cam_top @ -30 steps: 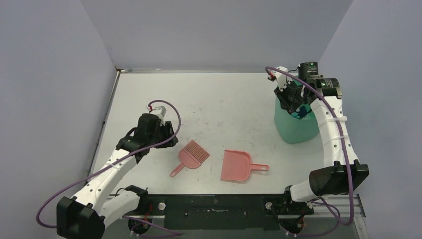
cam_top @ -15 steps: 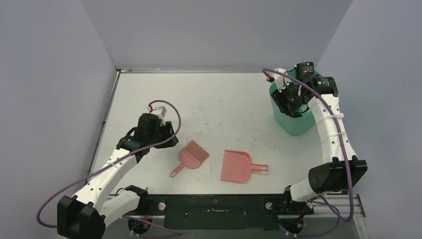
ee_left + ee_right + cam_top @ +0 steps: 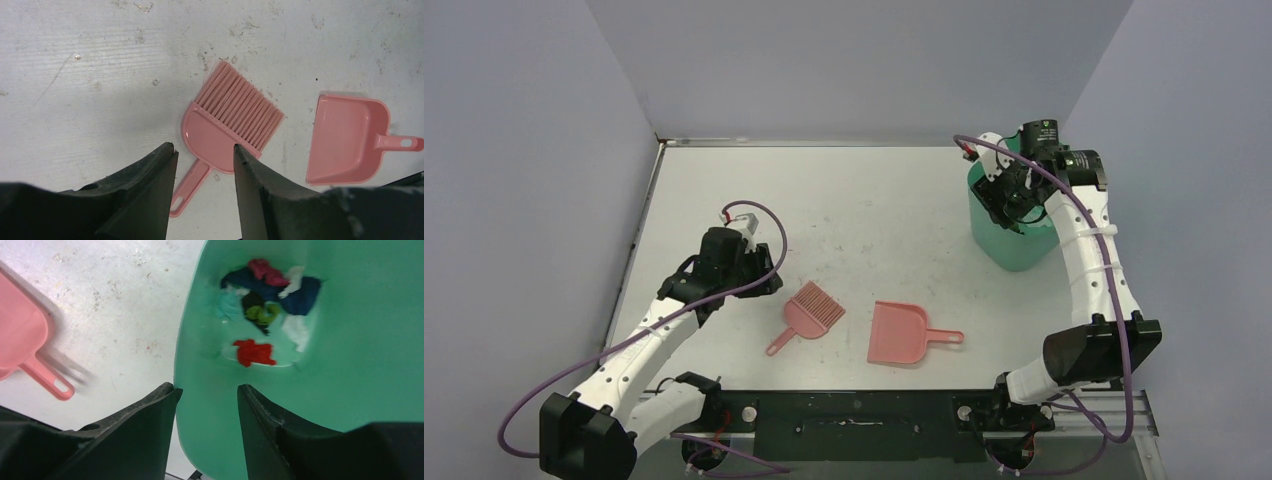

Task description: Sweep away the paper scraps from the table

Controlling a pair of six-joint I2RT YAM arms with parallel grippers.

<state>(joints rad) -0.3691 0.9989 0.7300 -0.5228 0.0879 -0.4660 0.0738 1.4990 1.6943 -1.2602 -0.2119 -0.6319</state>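
Bin [image 3: 1016,240] first: it is green and stands upright at the far right of the table [image 3: 874,200]. Through the right wrist camera I see the paper scraps [image 3: 265,305] on its floor, bunched together: red, magenta, white, cyan, green, blue and dark blue bits.

The right claw [image 3: 206,386] hangs over the bin's near rim with its fingers spread. One finger is outside the wall above the tabletop, the other is over the inside, and the wall runs through the gap. I cannot tell whether either finger touches it. The scraps lie deeper in the bin, beyond the fingertips and apart from them.

The pink dustpan [image 3: 902,332] lies flat near the front edge, its handle pointing right. The pink brush [image 3: 230,120] lies just to its left, not touching it. The left claw [image 3: 204,146] hovers behind and to the left of the brush, fingers spread, gripping nothing.
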